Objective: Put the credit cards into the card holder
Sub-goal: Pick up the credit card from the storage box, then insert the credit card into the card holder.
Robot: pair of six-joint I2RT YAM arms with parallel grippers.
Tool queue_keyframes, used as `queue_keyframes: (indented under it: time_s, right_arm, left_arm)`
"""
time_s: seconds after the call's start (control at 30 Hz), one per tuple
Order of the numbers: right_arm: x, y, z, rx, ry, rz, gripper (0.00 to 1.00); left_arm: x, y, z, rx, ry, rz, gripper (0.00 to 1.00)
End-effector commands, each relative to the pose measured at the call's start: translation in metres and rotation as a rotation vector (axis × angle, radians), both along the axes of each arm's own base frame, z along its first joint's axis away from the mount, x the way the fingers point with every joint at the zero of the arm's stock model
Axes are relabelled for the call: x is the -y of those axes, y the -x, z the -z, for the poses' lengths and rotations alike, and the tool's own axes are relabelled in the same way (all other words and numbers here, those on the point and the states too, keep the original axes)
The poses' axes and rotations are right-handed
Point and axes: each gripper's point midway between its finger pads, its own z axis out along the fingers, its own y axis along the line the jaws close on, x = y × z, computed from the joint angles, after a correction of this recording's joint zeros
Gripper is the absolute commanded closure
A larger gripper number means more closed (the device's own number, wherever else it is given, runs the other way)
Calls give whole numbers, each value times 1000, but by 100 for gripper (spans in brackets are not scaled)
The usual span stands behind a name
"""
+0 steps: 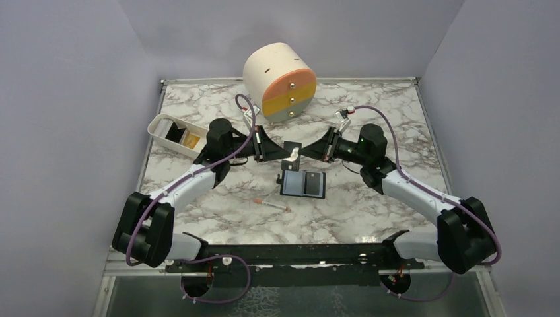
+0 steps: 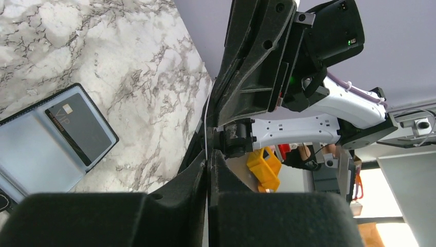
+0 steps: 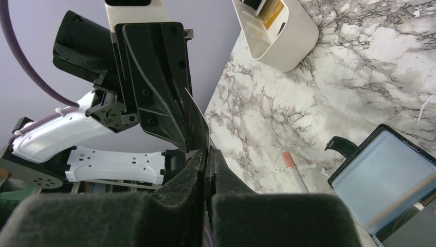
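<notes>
A: Marble tabletop, left gripper and right gripper both clamped tight on one thin card, mid-air right above the open card holder.
B: Sketchy. Uneven pulling could bend it or flick it out, missing the holder.

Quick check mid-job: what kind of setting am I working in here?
Probably a staged robot test booth, not a home: plain lilac walls box in a marble-patterned table, and the left arm and right arm bolt to a black rail at its near edge.
</notes>
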Motion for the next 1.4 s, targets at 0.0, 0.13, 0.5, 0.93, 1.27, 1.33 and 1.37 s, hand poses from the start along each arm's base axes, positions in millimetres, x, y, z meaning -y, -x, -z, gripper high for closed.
queue_keyframes:
  time_s: [0.0, 0.13, 0.5, 0.93, 1.27, 1.33, 1.37]
  right_arm:
    - [-3, 6, 1, 25, -20, -38, 99]
    - [-2, 7, 6, 15, -15, -36, 99]
    - [17, -11, 41, -75, 137, 134, 99]
    - [45, -27, 89, -86, 400, 252, 99]
    - [43, -23, 134, -167, 433, 197, 99]
    - [40, -21, 140, -183, 423, 175, 99]
    - [39, -20, 142, -191, 421, 167, 99]
  left_arm:
    - [3, 3, -1, 14, 19, 24, 89]
    - [2, 4, 5, 4, 12, 21, 79]
    - [-1, -4, 40, -42, -41, -44, 46]
    - [-10, -20, 113, -56, -251, -113, 47]
    - [-35, -40, 158, 8, -562, -176, 47]
    - [-36, -40, 164, 5, -578, -174, 47]
    - [-35, -39, 166, 1, -581, -166, 47]
